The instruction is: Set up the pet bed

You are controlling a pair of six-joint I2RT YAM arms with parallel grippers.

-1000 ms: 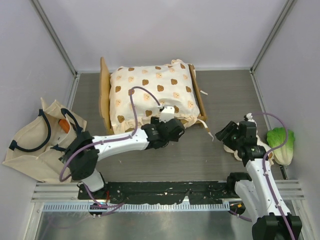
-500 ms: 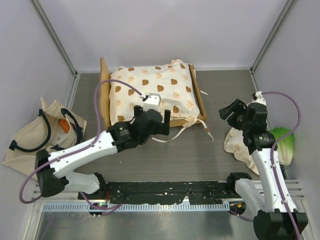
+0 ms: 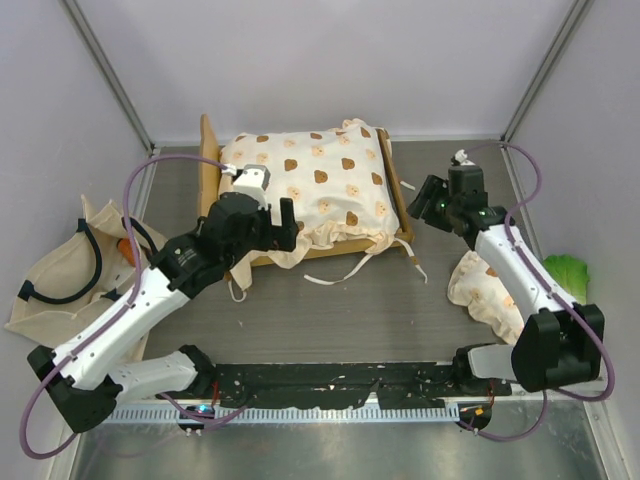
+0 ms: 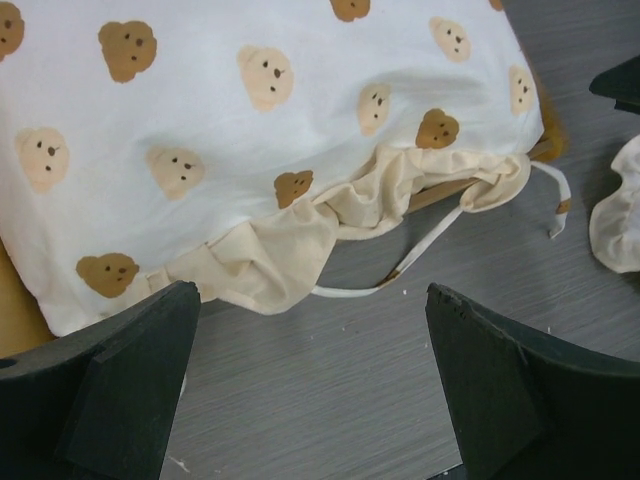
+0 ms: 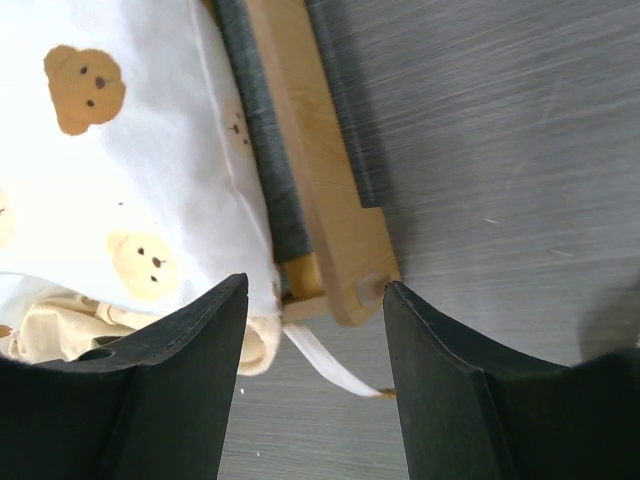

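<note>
The pet bed (image 3: 207, 190) sits at the far middle of the grey wood-grain table (image 3: 380, 320), its scalloped headboard to the left. The cushion (image 3: 310, 185) lies on it: plump white cloth printed with brown and tan bear faces. Along its near edge a cream fabric (image 4: 290, 240) bunches in soft folds and spills over the frame. Thin cream ties (image 4: 400, 275) trail from there onto the table.

The left pincer (image 3: 262, 232) hangs over the bed's near left corner. It is released, its dark fingers (image 4: 130, 370) spread wide with nothing between them. The right pincer (image 3: 425, 200) hovers just beside the bed's right end, also released and empty. Its wrist view looks down on the smooth light-wood rail (image 5: 320, 220), the strip of grey woven base (image 5: 260, 170) and the cushion's edge (image 5: 120, 180).

To the left, well apart from the bed, a slumped beige tote bag (image 3: 60, 300) with black handles lies near the wall. To the right, a crumpled bear-print cloth (image 3: 480, 290) lies beside the right arm. A green leafy lettuce toy (image 3: 565, 272) lies by the right wall.
</note>
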